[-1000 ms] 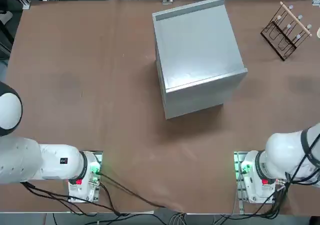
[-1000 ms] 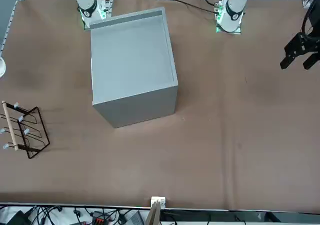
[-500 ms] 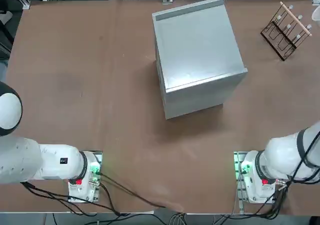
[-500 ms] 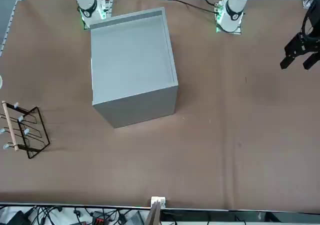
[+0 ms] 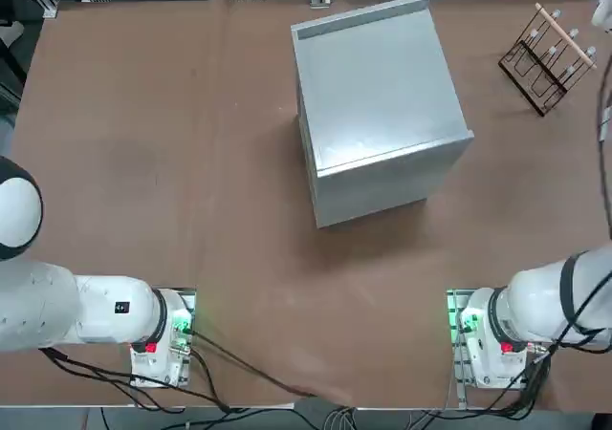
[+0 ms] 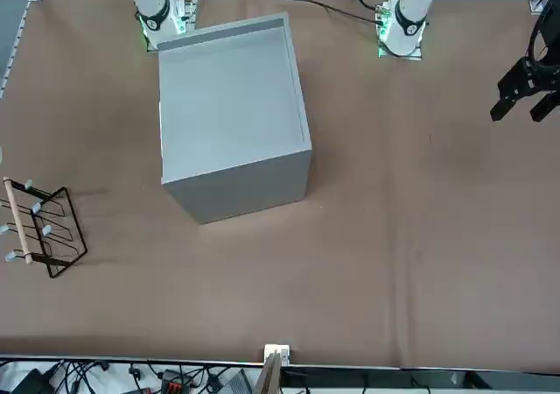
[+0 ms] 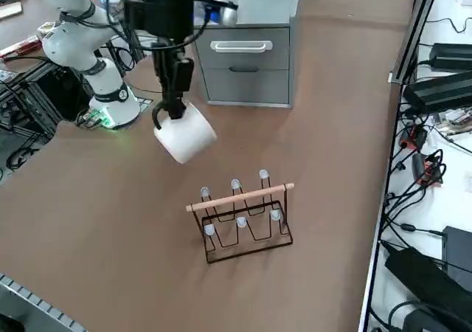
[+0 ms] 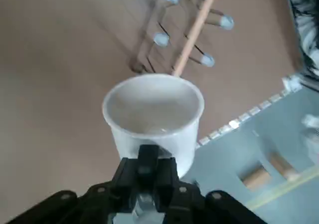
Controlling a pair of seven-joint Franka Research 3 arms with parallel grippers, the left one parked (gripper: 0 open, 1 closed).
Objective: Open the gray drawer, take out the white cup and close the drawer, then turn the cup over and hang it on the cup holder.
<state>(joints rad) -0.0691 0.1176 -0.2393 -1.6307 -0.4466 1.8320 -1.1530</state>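
White cup in right claw, its handle hidden

— Where is the white cup?

— In the side view it hangs left of centre in the upper half, clear of the table and tipped on its side, its handle pinched by the right gripper. From the wrist it shows a plain round mouth and nothing inside.

— And the gray drawer?

— Shut, flush in the cabinet front at the top centre of the side view, with a pale bar handle.

— The cup holder?

— A dark wire rack with a light wooden rod and white-tipped pegs, upright just below the middle of the side view, nothing hung on it. From overhead it sits at the upper right.
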